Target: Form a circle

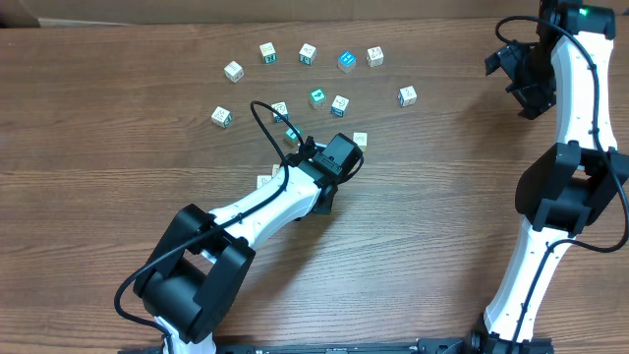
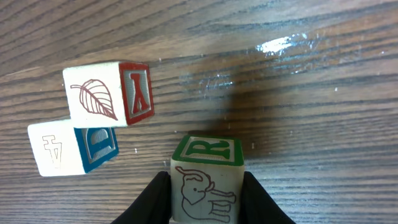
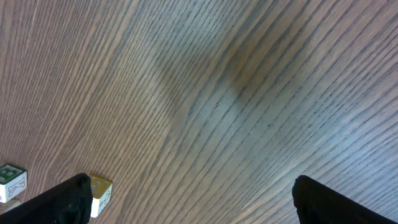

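Note:
My left gripper (image 2: pixel 206 182) is shut on a pale wooden cube (image 2: pixel 207 186) with an elephant drawing and a green R face. I cannot tell whether the cube touches the table. Just ahead and left of it sit two touching cubes of the circle: a leaf cube with a red letter face (image 2: pixel 106 93) and a blue D cube (image 2: pixel 71 148). From overhead the left arm (image 1: pixel 285 197) covers this spot, and only parts of two pale cubes show beside it. My right gripper (image 3: pixel 193 205) (image 1: pixel 521 84) is open over bare wood at the far right.
A wide loose scatter of cubes lies behind the left arm, from one at the left (image 1: pixel 221 118) past a teal-faced one (image 1: pixel 346 61) to one at the right (image 1: pixel 407 95). Another cube (image 1: pixel 360 140) sits beside the wrist. Green (image 3: pixel 12 180) and yellow (image 3: pixel 99 190) cubes sit by the right gripper's left finger.

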You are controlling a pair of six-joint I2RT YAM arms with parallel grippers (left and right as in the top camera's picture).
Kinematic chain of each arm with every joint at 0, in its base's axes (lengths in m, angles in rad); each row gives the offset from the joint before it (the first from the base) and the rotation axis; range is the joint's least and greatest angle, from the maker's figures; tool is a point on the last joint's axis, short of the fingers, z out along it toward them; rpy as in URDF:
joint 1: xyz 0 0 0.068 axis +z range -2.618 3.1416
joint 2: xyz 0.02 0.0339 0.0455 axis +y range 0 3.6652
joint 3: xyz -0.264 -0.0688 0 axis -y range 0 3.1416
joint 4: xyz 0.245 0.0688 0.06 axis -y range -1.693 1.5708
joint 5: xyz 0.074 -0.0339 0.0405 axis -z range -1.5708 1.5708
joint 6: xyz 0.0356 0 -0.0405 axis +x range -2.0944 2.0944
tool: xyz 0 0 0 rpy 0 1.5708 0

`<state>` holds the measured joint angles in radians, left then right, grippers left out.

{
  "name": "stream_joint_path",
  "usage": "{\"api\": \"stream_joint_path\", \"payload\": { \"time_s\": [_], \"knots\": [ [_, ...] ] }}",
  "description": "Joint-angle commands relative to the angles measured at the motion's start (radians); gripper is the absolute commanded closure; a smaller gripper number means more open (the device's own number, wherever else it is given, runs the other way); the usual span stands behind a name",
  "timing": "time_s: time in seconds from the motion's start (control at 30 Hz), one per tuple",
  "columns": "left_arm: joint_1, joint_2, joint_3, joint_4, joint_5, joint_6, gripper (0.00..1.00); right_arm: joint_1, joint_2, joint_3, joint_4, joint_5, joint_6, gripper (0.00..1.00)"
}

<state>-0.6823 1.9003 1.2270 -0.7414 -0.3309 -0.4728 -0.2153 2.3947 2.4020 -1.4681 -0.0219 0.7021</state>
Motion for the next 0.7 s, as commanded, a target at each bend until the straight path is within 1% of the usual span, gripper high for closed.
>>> {"api": "stream_joint_path", "payload": {
  "time_s": [0.0,0.23,0.57,0.67],
  "knots": [
    [0.018,0.010,0.008,0.002,-0.023,-0.051,0.76,-0.002,-0.027,0.017,0.001,0.002,-0.003,0.00],
    [0.043,0.010,0.008,0.002,-0.004,-0.127,0.75,-0.002,-0.027,0.017,0.001,0.002,-0.003,0.00],
    [0.062,0.010,0.008,-0.007,0.021,-0.158,0.73,-0.002,-0.027,0.017,0.001,0.002,-0.003,0.00],
    [0.062,0.010,0.008,-0.005,0.032,-0.188,0.71,-0.002,-0.027,0.017,0.001,0.002,-0.003,0.00]
  ]
}}
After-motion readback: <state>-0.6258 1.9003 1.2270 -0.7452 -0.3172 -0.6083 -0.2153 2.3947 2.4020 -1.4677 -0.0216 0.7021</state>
